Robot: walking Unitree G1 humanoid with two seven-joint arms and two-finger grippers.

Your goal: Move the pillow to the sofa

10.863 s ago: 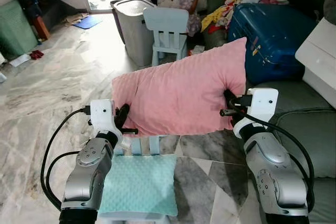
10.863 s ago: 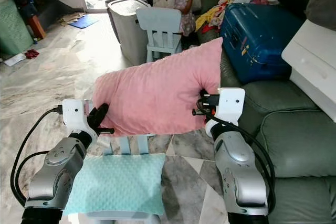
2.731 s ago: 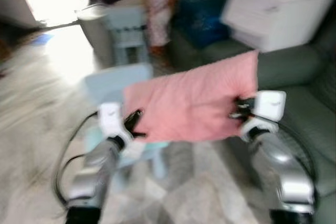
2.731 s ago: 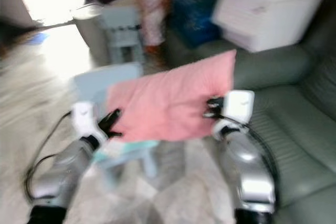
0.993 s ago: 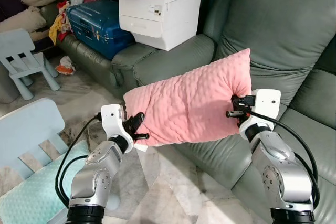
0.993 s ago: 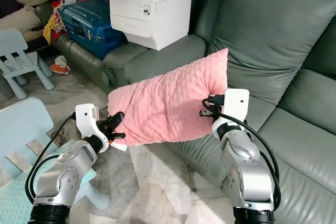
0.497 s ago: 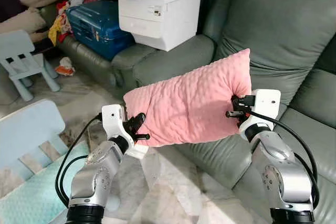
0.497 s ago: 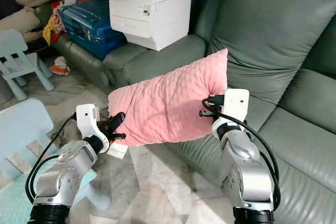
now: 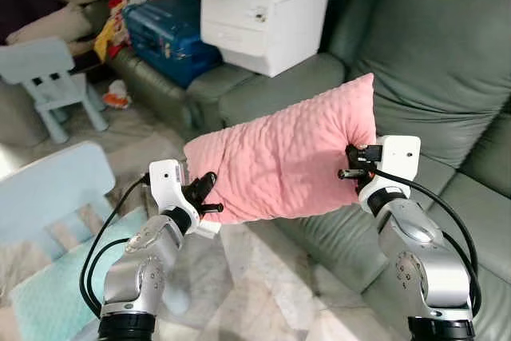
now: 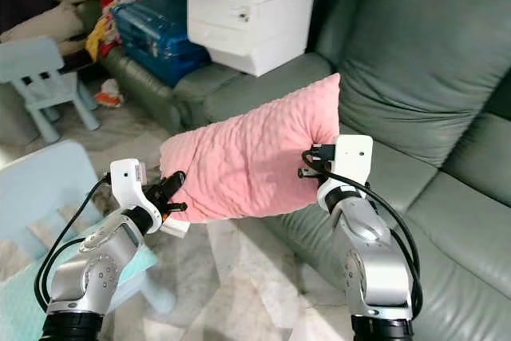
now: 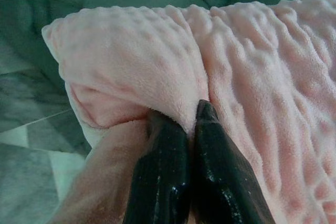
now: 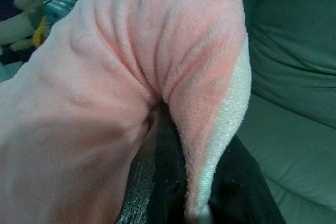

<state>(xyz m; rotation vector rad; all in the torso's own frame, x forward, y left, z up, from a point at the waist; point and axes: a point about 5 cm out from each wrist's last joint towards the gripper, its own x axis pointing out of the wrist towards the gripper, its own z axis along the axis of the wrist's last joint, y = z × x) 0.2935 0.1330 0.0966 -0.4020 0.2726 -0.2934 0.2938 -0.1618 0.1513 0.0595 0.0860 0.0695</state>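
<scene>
Black fingers (image 12: 168, 182) pinch a fold of the pink pillow (image 12: 105, 77), green sofa (image 12: 294, 77) just beyond

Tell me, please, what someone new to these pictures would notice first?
The pink pillow stands out, held in the air between the left gripper and the right gripper, each pinching one end, just in front of the green sofa. Behind it, a white box and a blue suitcase sit on the sofa's far seats.
</scene>
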